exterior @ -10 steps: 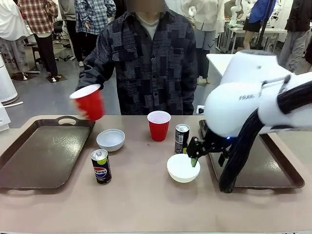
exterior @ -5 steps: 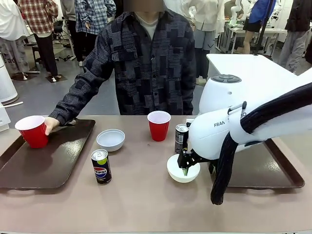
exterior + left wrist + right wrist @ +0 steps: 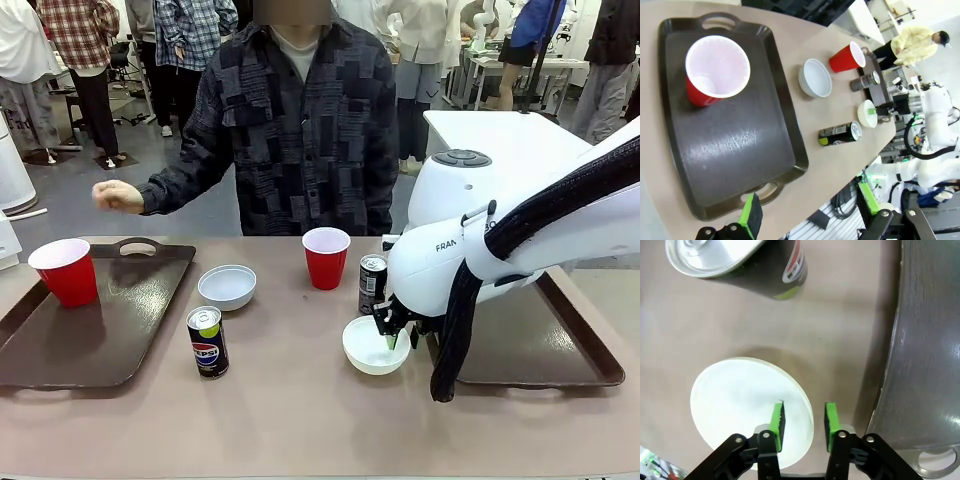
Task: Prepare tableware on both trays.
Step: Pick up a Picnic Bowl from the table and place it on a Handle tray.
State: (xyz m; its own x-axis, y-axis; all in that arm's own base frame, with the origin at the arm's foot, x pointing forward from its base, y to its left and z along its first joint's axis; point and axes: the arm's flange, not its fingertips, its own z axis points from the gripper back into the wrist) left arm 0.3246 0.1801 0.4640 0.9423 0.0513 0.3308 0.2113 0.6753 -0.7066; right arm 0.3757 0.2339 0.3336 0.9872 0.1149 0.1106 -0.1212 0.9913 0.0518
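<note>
Right hand (image 3: 802,409): pads parted to a narrow gap, nothing clamped yet. One pad sits inside the near bowl (image 3: 742,402), the other outside, with the rim between them.
Near bowl: directly under the right hand, on the tabletop (image 3: 840,330). It's round, so no long axis. The rim section in the gap is the side facing the right tray (image 3: 925,365).
Right tray: just beside the hand on the outer-pad side, bare; likely a short carry.
Black-silver can (image 3: 740,265): upright, just beyond the bowl from the hand; may get clipped on the lift.
Left hand (image 3: 807,195): released, wide, empty, short of the left tray (image 3: 740,145), well apart from this bowl.
Red cup (image 3: 715,70): on the left tray, ahead of the left hand.
Nearer arm: right.
Next, probably: pinch rim, lift, shift sideways to the right tray.
</note>
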